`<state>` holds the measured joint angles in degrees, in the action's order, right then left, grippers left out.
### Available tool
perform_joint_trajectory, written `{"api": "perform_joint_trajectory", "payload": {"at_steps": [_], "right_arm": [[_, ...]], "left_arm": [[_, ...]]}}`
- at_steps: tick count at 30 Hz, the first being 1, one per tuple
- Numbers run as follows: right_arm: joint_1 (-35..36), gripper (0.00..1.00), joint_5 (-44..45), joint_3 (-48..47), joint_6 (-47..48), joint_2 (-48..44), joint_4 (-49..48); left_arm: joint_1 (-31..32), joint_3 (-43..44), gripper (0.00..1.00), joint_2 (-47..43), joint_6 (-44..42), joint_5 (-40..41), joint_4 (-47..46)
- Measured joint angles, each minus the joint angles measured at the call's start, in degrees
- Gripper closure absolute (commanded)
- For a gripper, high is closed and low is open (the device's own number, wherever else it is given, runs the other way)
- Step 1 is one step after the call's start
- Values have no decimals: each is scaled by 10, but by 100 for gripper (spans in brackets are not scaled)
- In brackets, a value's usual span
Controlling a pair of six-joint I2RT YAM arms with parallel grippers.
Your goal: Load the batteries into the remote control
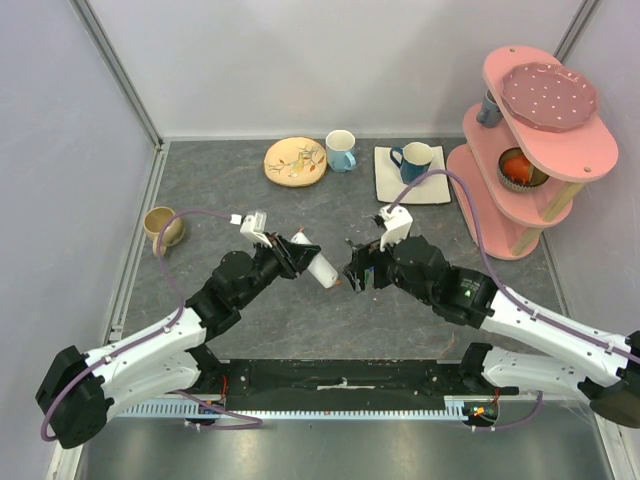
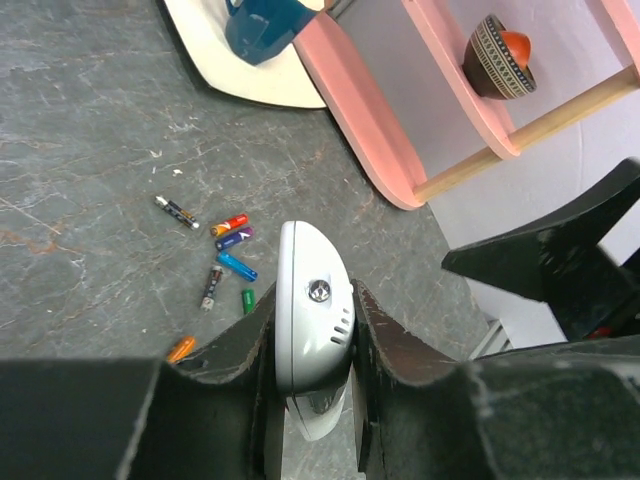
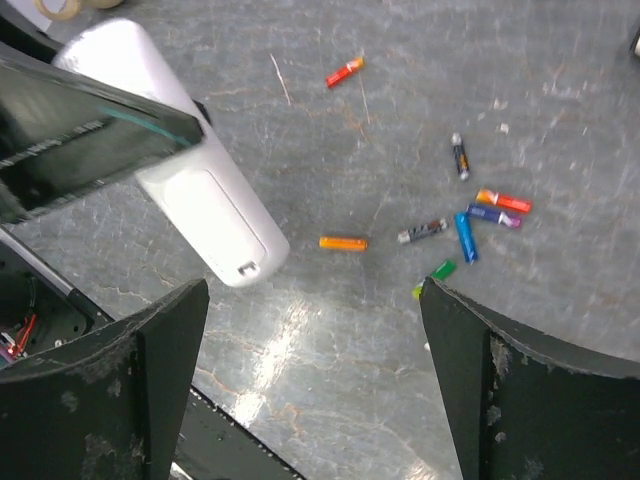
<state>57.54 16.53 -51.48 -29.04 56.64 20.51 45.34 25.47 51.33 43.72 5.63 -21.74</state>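
Note:
My left gripper [image 1: 300, 255] is shut on the white remote control [image 1: 320, 266] and holds it above the table, its free end pointing toward my right gripper. In the left wrist view the remote [image 2: 312, 300] sits clamped between both fingers. In the right wrist view the remote [image 3: 200, 205] shows its plain back with a cover panel. My right gripper [image 1: 355, 272] is open and empty, and its fingers [image 3: 160, 350] stand wide apart over the table. Several batteries [image 3: 470, 225] lie in a loose cluster, an orange battery [image 3: 343, 243] lies apart, and they also show in the left wrist view [image 2: 228, 255].
A pink tiered shelf [image 1: 530, 150] holding a bowl [image 1: 518, 170] stands at the back right. A white plate [image 1: 436, 190] with a dark blue mug [image 1: 415, 160], a light blue mug [image 1: 340, 150] and a wooden plate [image 1: 295, 160] line the back. A beige cup [image 1: 163, 225] stands left.

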Motion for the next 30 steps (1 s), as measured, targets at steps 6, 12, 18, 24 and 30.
{"api": "perform_joint_trajectory", "payload": {"at_steps": [6,12,18,24,30], "right_arm": [[0,11,15,128,-96,-38,-82],[0,30,5,188,-145,-40,-164],[0,47,-23,195,-187,14,-261],[-1,58,-38,231,-211,26,-338],[-7,35,-43,238,-214,26,-378]], "left_arm": [[0,-67,98,-30,-14,35,-49],[0,-136,98,-33,-23,97,-90],[0,-142,98,4,-45,135,-142],[0,-143,98,5,-55,138,-165],[0,-157,98,3,-53,135,-208]]}}
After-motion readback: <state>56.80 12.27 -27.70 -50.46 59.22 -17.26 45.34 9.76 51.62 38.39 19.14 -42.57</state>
